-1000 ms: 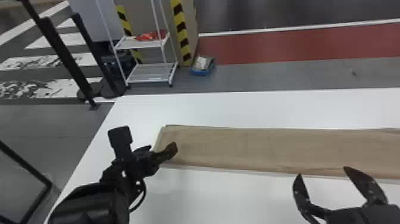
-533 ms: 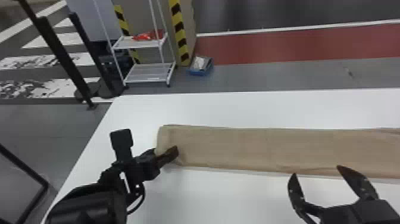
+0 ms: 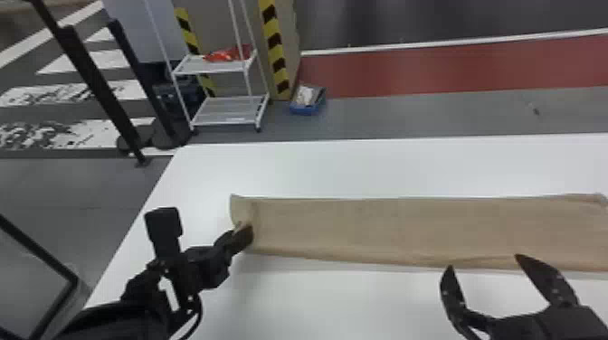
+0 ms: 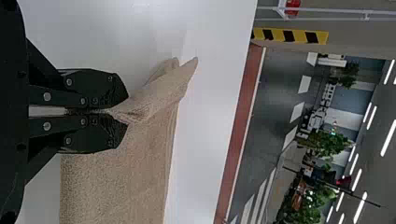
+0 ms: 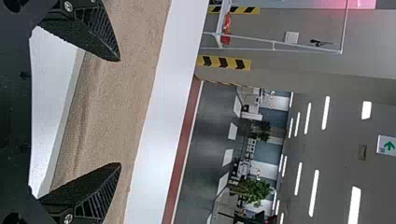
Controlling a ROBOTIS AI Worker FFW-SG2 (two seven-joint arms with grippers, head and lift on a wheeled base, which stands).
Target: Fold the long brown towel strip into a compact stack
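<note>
The brown towel strip lies lengthwise across the white table, its left end pinched up by my left gripper. In the left wrist view, my left gripper is shut on the towel, whose gripped end stands raised in a crease. My right gripper is open at the towel's near edge, toward the right, with nothing held. The right wrist view has my right gripper with its two fingers wide apart and the flat towel beyond and between them.
The white table has its left edge beside my left arm. Past its far edge, on the floor, stand a white shelf cart, a blue box and black posts.
My left gripper has moved slightly left with the towel's left end, which now looks more lifted and curled. My right gripper has shifted slightly left and stays open.
</note>
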